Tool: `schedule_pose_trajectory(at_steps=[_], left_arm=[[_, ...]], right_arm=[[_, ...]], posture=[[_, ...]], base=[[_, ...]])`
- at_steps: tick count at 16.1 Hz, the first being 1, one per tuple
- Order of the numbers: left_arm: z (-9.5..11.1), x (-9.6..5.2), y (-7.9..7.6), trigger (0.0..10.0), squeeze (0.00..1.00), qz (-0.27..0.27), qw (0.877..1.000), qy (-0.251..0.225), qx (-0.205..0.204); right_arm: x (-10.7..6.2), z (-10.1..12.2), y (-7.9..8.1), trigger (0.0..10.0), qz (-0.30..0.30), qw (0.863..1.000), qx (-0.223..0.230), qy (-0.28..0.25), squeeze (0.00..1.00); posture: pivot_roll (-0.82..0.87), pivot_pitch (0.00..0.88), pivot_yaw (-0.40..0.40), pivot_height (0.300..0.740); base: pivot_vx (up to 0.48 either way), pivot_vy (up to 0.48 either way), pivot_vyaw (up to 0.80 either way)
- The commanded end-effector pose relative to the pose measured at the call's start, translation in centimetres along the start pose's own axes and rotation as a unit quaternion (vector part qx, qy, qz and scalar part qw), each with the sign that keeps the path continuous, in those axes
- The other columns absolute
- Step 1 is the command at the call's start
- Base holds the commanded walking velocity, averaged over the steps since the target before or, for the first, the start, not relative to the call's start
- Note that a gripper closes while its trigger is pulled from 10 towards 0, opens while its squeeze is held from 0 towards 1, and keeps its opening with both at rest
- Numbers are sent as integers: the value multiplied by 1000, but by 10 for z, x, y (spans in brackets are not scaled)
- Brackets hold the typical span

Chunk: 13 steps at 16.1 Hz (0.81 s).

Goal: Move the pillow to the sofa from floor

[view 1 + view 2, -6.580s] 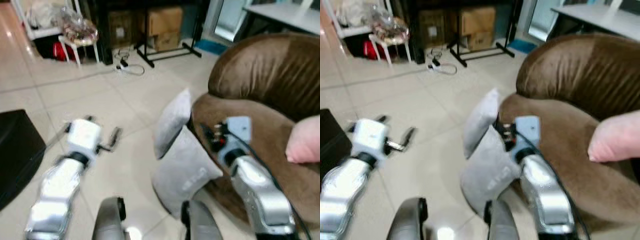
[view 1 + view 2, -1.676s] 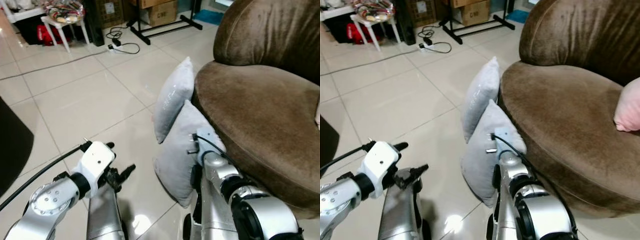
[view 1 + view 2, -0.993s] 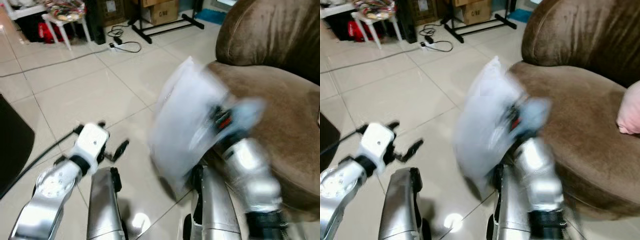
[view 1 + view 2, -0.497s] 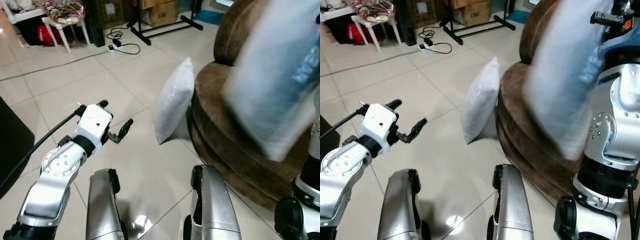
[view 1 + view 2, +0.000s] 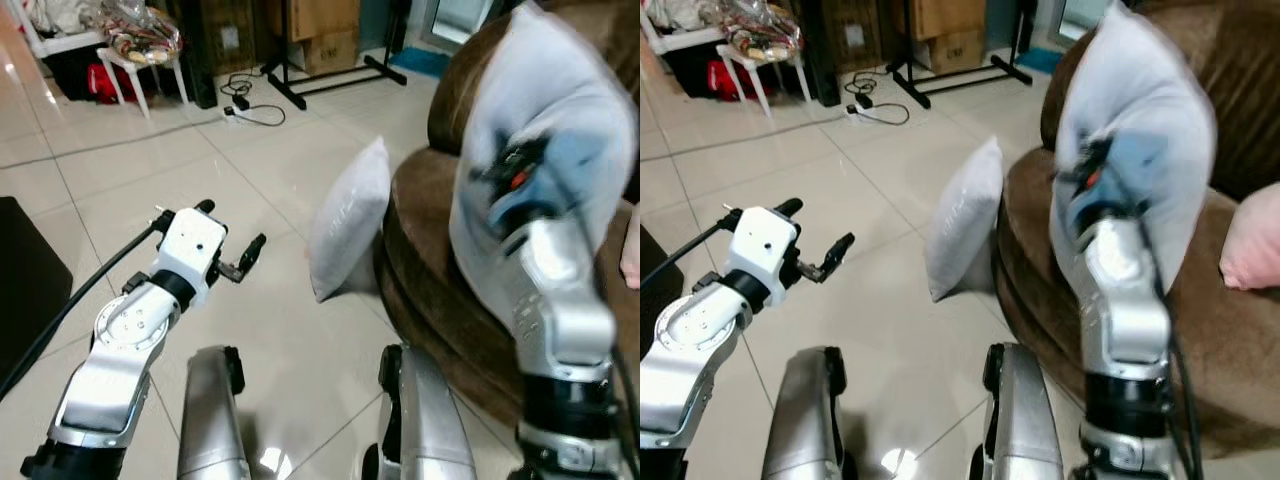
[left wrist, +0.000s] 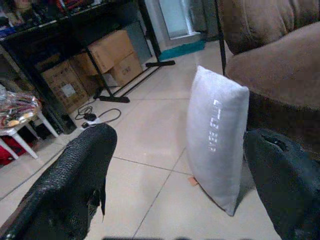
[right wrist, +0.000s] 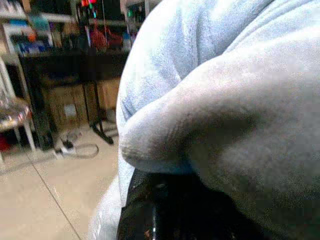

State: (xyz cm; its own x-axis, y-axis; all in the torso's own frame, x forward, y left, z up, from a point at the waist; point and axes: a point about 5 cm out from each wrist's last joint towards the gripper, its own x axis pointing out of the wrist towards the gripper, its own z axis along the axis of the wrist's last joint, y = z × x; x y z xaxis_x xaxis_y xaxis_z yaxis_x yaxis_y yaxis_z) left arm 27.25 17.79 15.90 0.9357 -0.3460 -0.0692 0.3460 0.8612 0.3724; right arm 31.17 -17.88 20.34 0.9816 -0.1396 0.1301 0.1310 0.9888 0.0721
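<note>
Right gripper jaws clamp grey pillow; left gripper jaws apart, empty.

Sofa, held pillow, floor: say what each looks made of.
Sofa: brown plush fabric, likely velvet; its nap shows light and dark streaks.
Held pillow: soft grey fleecy cloth, creased where the right tool holds it.
Floor: glossy pale tile with grout lines and reflections.

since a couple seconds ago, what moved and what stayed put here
The right gripper took hold of the nearer grey pillow, which had leaned on the floor against the sofa, and lifted it up over the seat; its jaws stay clamped on it. The second grey pillow still leans on the sofa's base, and the left gripper still hovers open over the floor.
</note>
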Motion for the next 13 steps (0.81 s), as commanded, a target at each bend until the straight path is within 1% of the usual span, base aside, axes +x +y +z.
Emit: schedule_pose_trajectory(at_steps=[1,2,3,4,8,9,13], left_arm=[[2,2,-1,10000,0,0,1000,-4,6],[2,2,-2,10000,0,0,1000,-4,5],[1,4,-3,10000,0,-3,1000,-2,6],[0,6,-3,10000,0,-4,1000,-1,6],[1,10,-5,10000,0,-8,1000,-4,6],[0,11,-6,10000,0,-8,1000,-4,5],[-4,10,-8,10000,0,-8,1000,1,1]], right_arm=[[-3,-23,-12,10000,-32,998,-17,60,0],[-5,-28,-13,10000,-38,996,-25,73,0],[-9,-42,-14,10000,-34,993,-42,107,0],[-11,-48,-14,10000,-31,991,-50,124,0],[-12,-50,-13,10000,-42,990,-48,126,0],[-12,-49,-13,10000,-41,990,-47,128,0],[-16,-52,-13,10000,-44,989,-38,138,0]], posture=[[-68,0,-37,506],[-68,0,-37,511],[-85,0,-23,521],[-85,0,-23,531],[-93,0,-15,566],[-94,0,-15,581],[-96,0,-16,626]], base=[[0,0,0],[0,0,0],[0,0,0],[0,0,0],[0,0,0],[0,0,0],[0,0,0]])
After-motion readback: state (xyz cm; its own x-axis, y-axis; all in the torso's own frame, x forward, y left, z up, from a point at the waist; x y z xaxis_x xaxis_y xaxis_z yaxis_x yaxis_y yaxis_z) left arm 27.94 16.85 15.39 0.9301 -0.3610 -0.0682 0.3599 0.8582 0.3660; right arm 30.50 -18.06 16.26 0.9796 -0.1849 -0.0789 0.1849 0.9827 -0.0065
